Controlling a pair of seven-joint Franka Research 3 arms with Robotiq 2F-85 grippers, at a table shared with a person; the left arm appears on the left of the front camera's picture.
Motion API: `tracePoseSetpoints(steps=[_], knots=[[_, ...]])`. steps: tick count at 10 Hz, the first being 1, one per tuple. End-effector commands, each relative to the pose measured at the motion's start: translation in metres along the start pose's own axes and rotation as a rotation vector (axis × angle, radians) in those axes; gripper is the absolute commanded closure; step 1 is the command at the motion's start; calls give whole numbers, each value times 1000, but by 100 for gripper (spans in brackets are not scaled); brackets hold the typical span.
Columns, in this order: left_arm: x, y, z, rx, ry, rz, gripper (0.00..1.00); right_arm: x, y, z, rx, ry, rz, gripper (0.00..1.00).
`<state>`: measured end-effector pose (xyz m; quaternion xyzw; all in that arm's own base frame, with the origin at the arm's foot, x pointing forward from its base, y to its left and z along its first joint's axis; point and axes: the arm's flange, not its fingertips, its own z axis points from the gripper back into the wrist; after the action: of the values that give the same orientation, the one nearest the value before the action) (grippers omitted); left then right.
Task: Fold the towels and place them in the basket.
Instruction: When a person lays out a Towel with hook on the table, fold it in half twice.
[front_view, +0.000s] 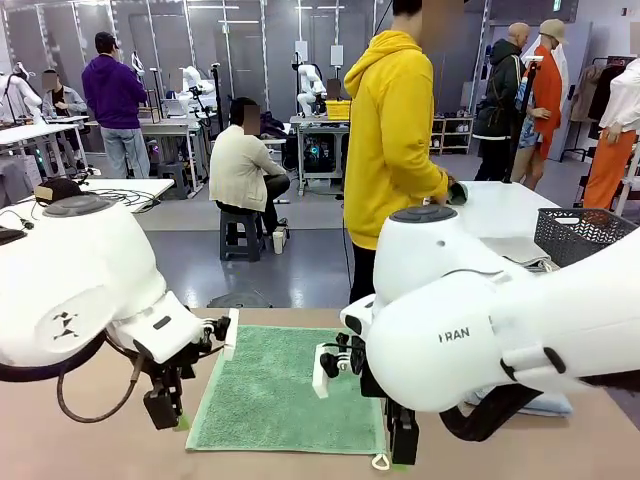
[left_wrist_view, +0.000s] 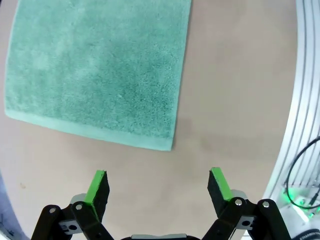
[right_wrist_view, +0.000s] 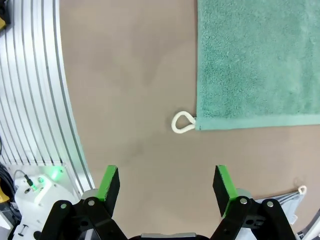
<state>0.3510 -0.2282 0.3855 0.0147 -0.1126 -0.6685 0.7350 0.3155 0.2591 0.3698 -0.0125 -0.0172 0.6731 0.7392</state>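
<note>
From the front, we see the sea-green towel (front_view: 290, 395) lying flat and unfolded on the table (front_view: 90, 440), with the left gripper (front_view: 165, 408) poised at its near left corner and the right gripper (front_view: 403, 447) at its near right corner. The basket (front_view: 585, 235) stands well apart, at the far right. We judge the first fold has not yet begun, and that the next move calls for both grippers to come down on the near corners and pinch them together. In the left wrist view, the left gripper (left_wrist_view: 160, 185) is spread wide and holds nothing. It hangs over bare table just short of the towel's corner (left_wrist_view: 167, 145), a gap the front view shows too. In the right wrist view, the right gripper (right_wrist_view: 167, 182) is likewise wide apart and empty, and the white corner loop (right_wrist_view: 182, 122) lies between its line and the hem. At the lower right edge is a second small loop on pale cloth (right_wrist_view: 295, 195), probably the grey-blue towel, though too little shows for us to be sure.
</note>
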Motion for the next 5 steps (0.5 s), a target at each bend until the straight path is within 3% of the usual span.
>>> tracePoseSetpoints(steps=[1, 5], knots=[[-6, -11, -21, -2, -26, 21, 0, 5, -2, -8, -27, -15, -41, 6], [1, 0, -15, -20, 2, 13, 0, 2, -3, -6, -5, -10, -21, 6]])
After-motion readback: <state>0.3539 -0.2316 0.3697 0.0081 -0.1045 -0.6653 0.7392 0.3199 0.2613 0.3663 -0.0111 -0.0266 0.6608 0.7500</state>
